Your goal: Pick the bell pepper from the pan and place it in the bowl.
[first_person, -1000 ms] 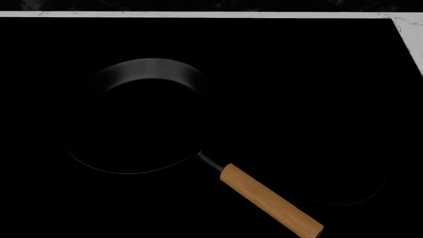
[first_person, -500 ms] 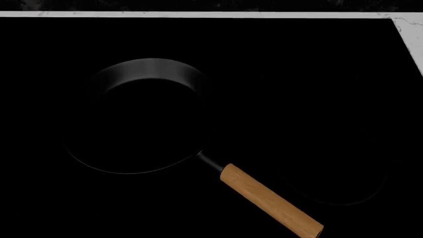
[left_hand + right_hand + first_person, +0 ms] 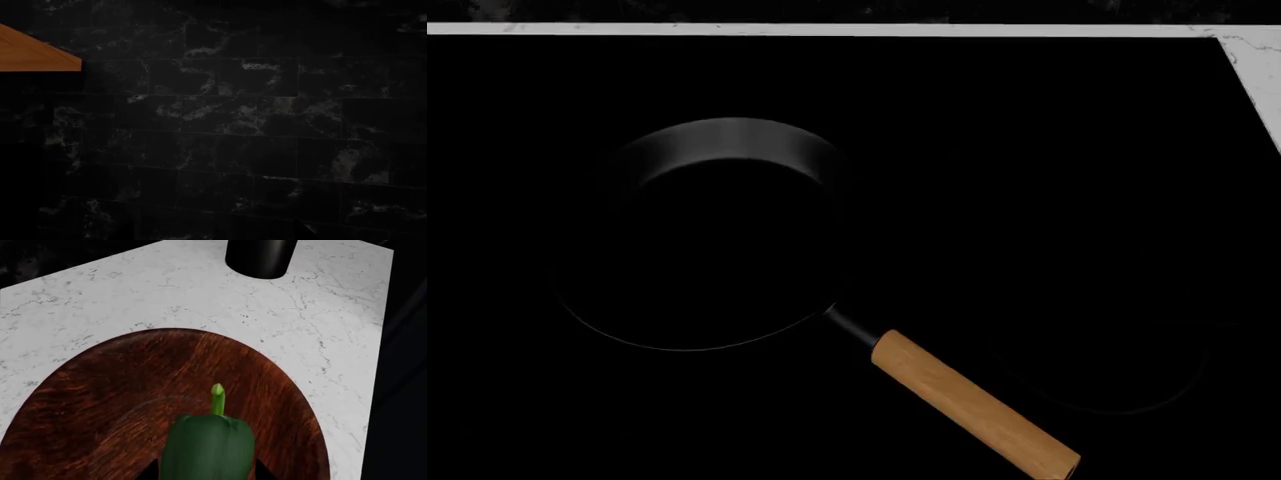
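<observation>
Hanging over the wide reddish-brown wooden bowl (image 3: pixel 100 405), the small dark-green bell pepper (image 3: pixel 208 446) sits clamped between the right gripper's (image 3: pixel 207 471) dark fingertips (image 3: pixel 261 472). On the dark cooktop (image 3: pixel 1028 180), the round black frying pan (image 3: pixel 714 235) lies empty. No left gripper shows, so its fingers' state is unknowable.

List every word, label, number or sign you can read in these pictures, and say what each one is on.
None. No writing, number or sign shows on the pan, its wooden handle, the bowl, the pepper, the black cylinder, the marble counter or the dark tiled wall.
</observation>
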You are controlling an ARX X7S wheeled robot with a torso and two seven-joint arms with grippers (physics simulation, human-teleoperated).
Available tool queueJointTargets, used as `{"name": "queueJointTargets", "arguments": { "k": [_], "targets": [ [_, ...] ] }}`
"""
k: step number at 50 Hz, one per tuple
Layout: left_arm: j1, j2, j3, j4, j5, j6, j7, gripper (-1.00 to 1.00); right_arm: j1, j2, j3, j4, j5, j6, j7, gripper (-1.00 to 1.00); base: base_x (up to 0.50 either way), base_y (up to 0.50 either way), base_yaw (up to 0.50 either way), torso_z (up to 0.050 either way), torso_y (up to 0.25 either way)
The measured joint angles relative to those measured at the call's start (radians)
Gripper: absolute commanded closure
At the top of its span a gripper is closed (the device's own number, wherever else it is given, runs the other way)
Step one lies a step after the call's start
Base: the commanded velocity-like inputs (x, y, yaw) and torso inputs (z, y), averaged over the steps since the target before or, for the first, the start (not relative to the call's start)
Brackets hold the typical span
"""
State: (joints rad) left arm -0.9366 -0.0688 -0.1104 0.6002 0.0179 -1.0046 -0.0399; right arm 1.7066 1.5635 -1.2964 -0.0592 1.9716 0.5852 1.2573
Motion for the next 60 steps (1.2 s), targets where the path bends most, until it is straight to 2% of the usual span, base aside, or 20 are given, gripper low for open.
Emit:
{"name": "queueJointTargets", "arguments": {
  "k": [38, 39, 60],
  "targets": [
    [-0.002, -0.001, -0.014, -0.002, -0.031, 0.014, -0.031, -1.00, -0.088, -0.001, -0.058, 0.008, -0.010, -0.124, -0.060, 1.00, -0.02, 0.01, 0.02, -0.015, -0.013],
    [-0.002, -0.001, -0.015, -0.003, -0.032, 0.015, -0.032, -1.00, -0.088, -0.001, -0.058, 0.008, -0.010, -0.126, -0.061, -1.00, -0.02, 0.01, 0.02, -0.015, -0.014],
    [-0.003, -0.002, -0.023, -0.004, -0.051, 0.028, -0.044, -1.00, -0.089, -0.002, -0.050, 0.007, -0.027, -0.129, -0.082, -1.00, -0.02, 0.01, 0.02, -0.015, -0.014]
  ]
}}
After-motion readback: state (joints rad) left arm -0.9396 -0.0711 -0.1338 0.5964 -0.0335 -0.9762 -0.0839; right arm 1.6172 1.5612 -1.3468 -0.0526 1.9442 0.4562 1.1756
